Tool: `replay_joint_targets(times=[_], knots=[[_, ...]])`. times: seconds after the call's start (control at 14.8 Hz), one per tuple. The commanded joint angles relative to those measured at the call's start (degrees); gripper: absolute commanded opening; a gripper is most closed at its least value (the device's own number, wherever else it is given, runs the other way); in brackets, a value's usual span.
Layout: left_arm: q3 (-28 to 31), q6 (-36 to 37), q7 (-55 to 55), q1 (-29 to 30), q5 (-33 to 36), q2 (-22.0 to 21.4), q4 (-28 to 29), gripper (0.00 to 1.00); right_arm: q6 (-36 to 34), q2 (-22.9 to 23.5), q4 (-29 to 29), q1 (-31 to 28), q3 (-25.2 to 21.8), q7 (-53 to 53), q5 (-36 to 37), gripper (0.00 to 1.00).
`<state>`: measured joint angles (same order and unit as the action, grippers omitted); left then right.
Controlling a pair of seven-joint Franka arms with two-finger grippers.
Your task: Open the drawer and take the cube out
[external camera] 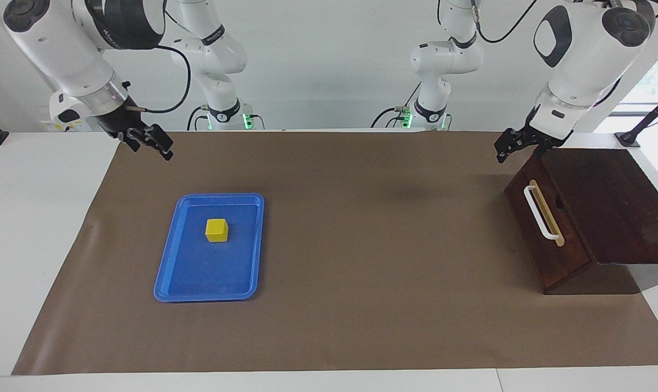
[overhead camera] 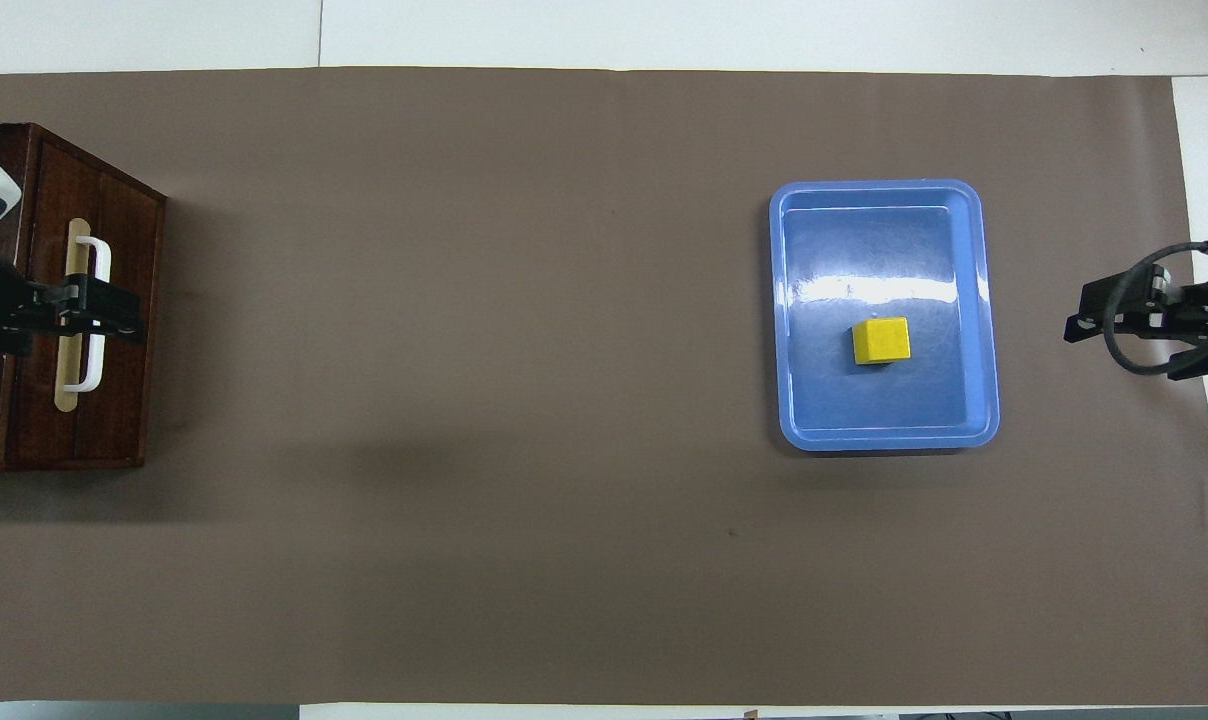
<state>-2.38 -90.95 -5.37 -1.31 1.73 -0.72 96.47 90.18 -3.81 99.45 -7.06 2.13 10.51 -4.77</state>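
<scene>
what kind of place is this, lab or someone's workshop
Most likely a robotics lab bench set up for manipulation trials. A plain brown mat covers a white table, two white robot arms are mounted at its edge, and the only props are a blue tray holding a yellow cube and a wooden drawer box.

The 2 arms have glossy white shells with black joint bands and oval black insets. Each black gripper (external camera: 148, 142) (external camera: 511, 142) follows a silver wrist ring, with black cables looping just above it.

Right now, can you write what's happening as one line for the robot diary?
cube: resting in blue tray | drawer: shut | left end effector: open, raised above drawer box | right end effector: open, raised over mat
</scene>
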Motion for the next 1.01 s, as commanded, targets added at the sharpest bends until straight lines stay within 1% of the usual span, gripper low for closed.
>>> replay_joint_targets(times=[0.0,0.07,0.14,0.2,0.27,0.34,0.54,0.74,0.95], knots=[[0.4,0.5,0.8,-0.7,-0.8,-0.4,-0.5,1.0,1.1,-1.6,3.5,1.0,0.3,-6.6,1.7,1.0],[0.4,0.7,0.8,-0.6,-0.8,-0.4,-0.6,1.0,2.2,-1.6,3.3,1.0,0.3,-7.2,2.1,1.0],[0.4,0.9,1.0,-0.6,-0.7,-0.4,-0.6,1.0,3.3,-1.3,3.0,1.3,0.3,-9.0,4.3,1.0],[0.4,0.9,1.1,-0.7,-0.7,-0.4,-0.7,1.0,3.5,-1.2,2.9,2.1,0.3,-11.4,6.2,1.0],[0.4,0.9,1.1,-0.7,-0.5,-0.4,-0.8,1.0,3.3,-0.9,2.6,2.7,0.3,-12.7,6.7,1.0],[0.2,0.9,1.1,-0.7,-0.5,-0.5,-1.3,1.0,2.9,-0.2,1.6,2.8,0.3,-12.7,6.7,1.0],[0.1,0.2,1.7,-0.8,-0.7,-0.5,-1.8,1.0,2.6,-0.1,1.9,2.8,0.4,-13.0,6.6,1.0],[0.2,0.0,1.6,-0.8,-1.1,-0.5,-2.0,1.0,2.0,0.4,0.4,2.8,0.4,-13.1,6.5,1.0],[0.2,-0.1,1.7,-0.7,-1.5,-0.5,-1.9,1.0,1.4,0.7,0.1,2.8,0.4,-13.2,6.5,1.0]])
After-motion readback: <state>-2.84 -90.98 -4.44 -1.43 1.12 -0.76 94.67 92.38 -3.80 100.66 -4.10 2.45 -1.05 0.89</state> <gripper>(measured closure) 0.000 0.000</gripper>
